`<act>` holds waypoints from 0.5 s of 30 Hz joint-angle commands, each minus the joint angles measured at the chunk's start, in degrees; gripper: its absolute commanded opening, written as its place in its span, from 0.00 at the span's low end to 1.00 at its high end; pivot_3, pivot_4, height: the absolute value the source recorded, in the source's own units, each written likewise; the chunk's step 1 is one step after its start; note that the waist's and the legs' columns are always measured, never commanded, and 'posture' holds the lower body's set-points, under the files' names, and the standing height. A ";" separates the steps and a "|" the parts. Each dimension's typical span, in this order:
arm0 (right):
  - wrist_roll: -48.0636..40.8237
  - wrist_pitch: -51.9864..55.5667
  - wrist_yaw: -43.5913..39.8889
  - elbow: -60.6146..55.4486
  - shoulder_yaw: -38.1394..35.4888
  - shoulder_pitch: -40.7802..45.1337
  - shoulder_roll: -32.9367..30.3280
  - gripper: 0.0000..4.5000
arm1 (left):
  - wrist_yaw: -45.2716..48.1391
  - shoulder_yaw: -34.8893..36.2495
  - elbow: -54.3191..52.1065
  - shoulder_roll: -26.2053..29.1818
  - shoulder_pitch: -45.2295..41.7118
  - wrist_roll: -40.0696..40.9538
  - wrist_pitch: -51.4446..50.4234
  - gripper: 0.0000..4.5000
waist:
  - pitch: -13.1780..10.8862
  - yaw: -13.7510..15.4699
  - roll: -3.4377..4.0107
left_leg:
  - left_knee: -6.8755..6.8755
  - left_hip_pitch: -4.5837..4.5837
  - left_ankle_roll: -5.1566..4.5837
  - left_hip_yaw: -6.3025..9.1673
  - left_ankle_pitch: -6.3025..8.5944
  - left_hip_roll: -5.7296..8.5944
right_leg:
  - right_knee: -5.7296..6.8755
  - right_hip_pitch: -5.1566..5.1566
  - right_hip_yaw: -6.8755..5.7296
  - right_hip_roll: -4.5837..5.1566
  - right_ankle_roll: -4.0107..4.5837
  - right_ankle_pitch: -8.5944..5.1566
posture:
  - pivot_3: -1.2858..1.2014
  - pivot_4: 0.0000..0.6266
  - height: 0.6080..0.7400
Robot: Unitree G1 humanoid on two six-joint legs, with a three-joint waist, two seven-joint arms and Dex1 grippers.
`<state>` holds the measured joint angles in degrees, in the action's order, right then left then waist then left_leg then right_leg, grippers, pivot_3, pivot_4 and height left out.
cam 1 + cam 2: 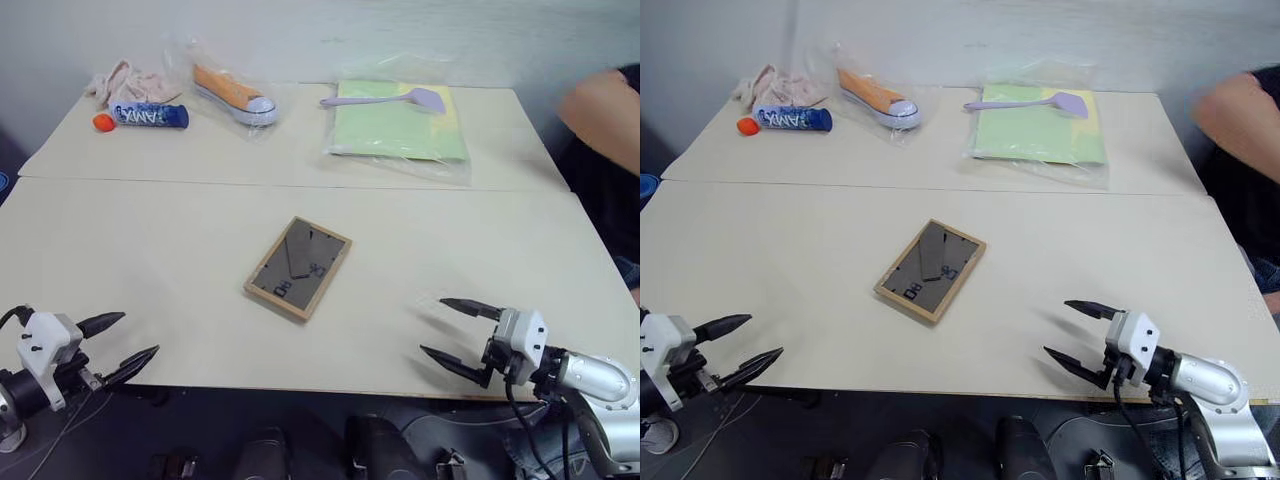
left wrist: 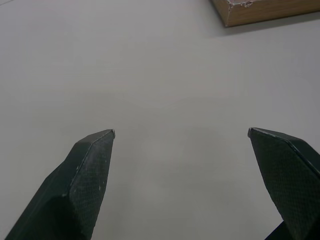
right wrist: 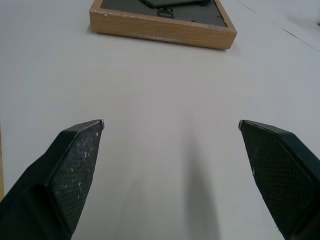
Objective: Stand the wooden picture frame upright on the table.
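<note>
**Frame lies flat between two spread claws**

The right gripper (image 1: 458, 335), its two black fingers spread and holding nothing, hovers at the near edge of the large pale cream table (image 1: 150, 260). The left gripper (image 1: 128, 343), also spread and empty, waits at the near left corner. Between them, toward the table's middle, the small light-wood picture frame (image 1: 298, 267) lies flat, dark glossy face up. Its long axis runs diagonally, from near-left to far-right. The right claw looks nearer. A blue can and clear plastic bags are at the far side.
</note>
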<state>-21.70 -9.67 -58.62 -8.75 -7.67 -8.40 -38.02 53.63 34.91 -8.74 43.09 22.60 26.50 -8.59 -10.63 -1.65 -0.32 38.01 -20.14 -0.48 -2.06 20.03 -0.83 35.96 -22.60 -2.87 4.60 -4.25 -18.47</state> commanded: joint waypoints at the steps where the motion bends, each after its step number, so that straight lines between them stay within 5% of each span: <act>1: 0.05 0.29 1.18 -2.15 0.64 1.01 0.84 0.99 | -0.26 0.24 -1.09 0.76 -1.39 -0.22 0.56 1.00 | 0.00 0.07 0.00 | 0.00 0.00 0.00 0.00 0.00 0.00 | 0.00 0.00 0.00 0.00 0.00 0.00 | 0.52 0.24 1.00; 5: 0.58 6.47 3.78 -5.05 4.35 4.47 1.60 0.99 | -1.99 -3.07 -4.63 1.53 -7.29 2.85 -5.71 1.00 | 0.00 0.24 0.00 | 0.02 -0.01 0.01 0.00 -0.01 0.00 | 0.00 0.01 -0.02 0.01 0.00 0.00 | 0.52 0.24 1.00; 8: 5.36 11.10 6.99 -5.65 9.38 9.52 2.70 0.86 | -6.27 -11.90 -2.67 2.17 -18.53 -2.32 -9.31 0.87 | 0.01 0.42 0.00 | 0.04 -0.01 0.17 0.03 -0.09 0.02 | 0.03 0.02 -0.05 0.02 -0.01 0.01 | 0.52 0.24 1.00; 15: 13.49 14.25 11.51 1.03 17.86 20.04 8.48 0.30 | -9.76 -28.48 11.98 -2.60 -40.03 -13.17 -6.90 0.35 | 0.05 0.00 0.00 | 0.07 -0.15 0.23 -0.06 -0.14 0.04 | 0.19 -0.10 -0.09 -0.12 -0.08 0.05 | 0.52 0.24 1.00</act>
<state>-9.35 4.43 -48.38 -8.03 8.75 10.00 -30.91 44.34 8.78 1.41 41.05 -15.66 15.33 -17.42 -10.59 -1.64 -0.33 38.15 -20.35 -0.25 -2.15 19.89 -0.78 36.16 -22.75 -3.00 4.45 -4.36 -18.40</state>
